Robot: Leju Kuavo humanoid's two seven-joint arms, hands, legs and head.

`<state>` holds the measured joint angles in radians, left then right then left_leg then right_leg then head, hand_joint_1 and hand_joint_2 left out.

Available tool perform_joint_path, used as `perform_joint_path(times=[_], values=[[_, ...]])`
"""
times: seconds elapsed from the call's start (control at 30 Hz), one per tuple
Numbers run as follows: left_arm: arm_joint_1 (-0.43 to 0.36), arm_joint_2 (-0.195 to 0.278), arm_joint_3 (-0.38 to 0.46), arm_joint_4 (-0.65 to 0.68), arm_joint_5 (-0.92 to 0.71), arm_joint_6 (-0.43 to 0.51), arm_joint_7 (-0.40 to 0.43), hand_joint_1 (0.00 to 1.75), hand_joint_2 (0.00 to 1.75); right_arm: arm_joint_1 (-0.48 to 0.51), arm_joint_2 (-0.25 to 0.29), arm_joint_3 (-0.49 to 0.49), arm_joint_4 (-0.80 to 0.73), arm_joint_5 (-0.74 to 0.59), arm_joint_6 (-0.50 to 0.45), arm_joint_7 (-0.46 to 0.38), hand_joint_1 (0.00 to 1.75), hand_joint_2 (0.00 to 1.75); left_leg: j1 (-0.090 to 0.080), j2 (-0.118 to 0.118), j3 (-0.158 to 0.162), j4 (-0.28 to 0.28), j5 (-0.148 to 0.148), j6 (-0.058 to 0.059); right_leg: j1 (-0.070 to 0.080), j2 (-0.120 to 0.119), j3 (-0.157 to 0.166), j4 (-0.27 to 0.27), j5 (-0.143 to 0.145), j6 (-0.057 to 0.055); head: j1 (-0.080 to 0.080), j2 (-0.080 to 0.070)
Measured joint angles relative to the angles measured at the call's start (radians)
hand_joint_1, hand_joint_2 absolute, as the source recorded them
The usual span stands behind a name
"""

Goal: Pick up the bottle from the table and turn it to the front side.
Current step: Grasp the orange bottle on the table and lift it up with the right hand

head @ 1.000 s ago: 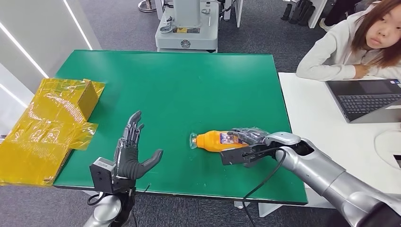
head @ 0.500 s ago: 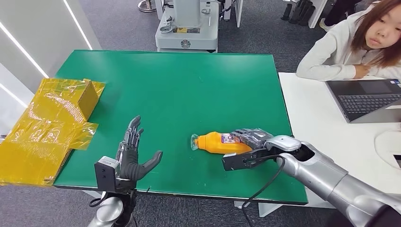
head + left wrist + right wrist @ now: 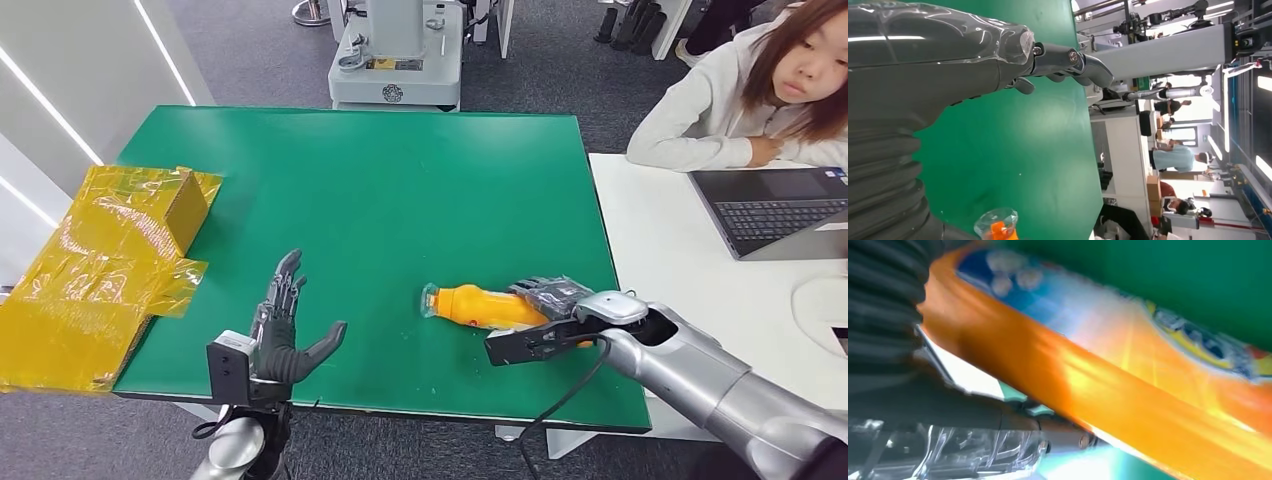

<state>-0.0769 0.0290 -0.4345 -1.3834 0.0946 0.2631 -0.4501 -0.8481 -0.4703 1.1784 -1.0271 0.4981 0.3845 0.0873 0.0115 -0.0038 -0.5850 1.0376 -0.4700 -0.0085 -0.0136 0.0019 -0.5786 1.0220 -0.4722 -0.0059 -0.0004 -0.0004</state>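
Observation:
An orange bottle (image 3: 478, 305) with a clear cap lies tilted over the green table (image 3: 380, 190), cap toward the left. My right hand (image 3: 550, 312) grips its lower end, fingers wrapped over the body. Close up in the right wrist view the bottle (image 3: 1108, 375) shows a blue and yellow label, blurred. My left hand (image 3: 283, 330) stands open near the table's front edge, palm turned to the bottle and well apart from it. The left wrist view shows that hand (image 3: 948, 60) and the bottle's cap (image 3: 996, 226).
A box wrapped in yellow film (image 3: 100, 260) overhangs the table's left edge. A white desk (image 3: 680, 260) with a laptop (image 3: 775, 210) stands to the right, where a person (image 3: 750, 90) sits. A grey machine base (image 3: 395, 60) is behind the table.
My right hand has drawn the bottle to the right and toward the front edge and turned it, so the label no longer faces up. The left hand has barely shifted.

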Motion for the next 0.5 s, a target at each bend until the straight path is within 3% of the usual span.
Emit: perform_joint_path(times=[0.3,0.33,0.43,0.47,0.5], values=[[-0.003,-0.006,0.000,0.023,0.002,-0.011,0.000,0.00,1.75,0.028,-0.031,-0.002,-0.002,-0.018,-0.001,0.006,0.00,1.75,0.000,0.000,0.000,0.000,0.000,0.000,0.000,0.000,0.000,0.000,0.000,0.000,0.000,0.000],[-0.004,-0.008,0.000,0.024,0.002,-0.012,0.000,0.00,1.75,0.029,-0.033,-0.002,-0.002,-0.019,0.000,0.006,0.10,1.75,0.000,0.000,0.000,0.000,0.000,0.000,0.000,0.000,0.000,0.000,0.000,0.000,0.000,0.000],[-0.007,-0.011,0.000,0.025,0.002,-0.013,0.003,0.00,1.75,0.033,-0.040,-0.004,-0.005,-0.027,0.004,0.007,1.41,1.75,0.000,0.000,0.000,0.000,0.000,0.000,0.000,0.001,0.000,0.000,0.000,0.000,0.000,0.000],[-0.008,-0.011,0.000,0.025,0.002,-0.013,0.003,0.00,1.75,0.035,-0.042,-0.006,-0.007,-0.030,0.005,0.007,1.75,1.75,0.000,0.000,0.000,0.000,0.000,0.000,0.000,0.001,0.000,0.000,0.000,0.000,0.000,0.000],[-0.009,-0.011,0.000,0.025,0.002,-0.014,0.003,0.00,1.75,0.037,-0.044,-0.007,-0.010,-0.033,0.004,0.007,1.75,1.75,0.000,0.000,0.000,0.000,0.000,0.000,0.000,0.001,0.000,0.000,0.000,0.000,0.000,0.000]])
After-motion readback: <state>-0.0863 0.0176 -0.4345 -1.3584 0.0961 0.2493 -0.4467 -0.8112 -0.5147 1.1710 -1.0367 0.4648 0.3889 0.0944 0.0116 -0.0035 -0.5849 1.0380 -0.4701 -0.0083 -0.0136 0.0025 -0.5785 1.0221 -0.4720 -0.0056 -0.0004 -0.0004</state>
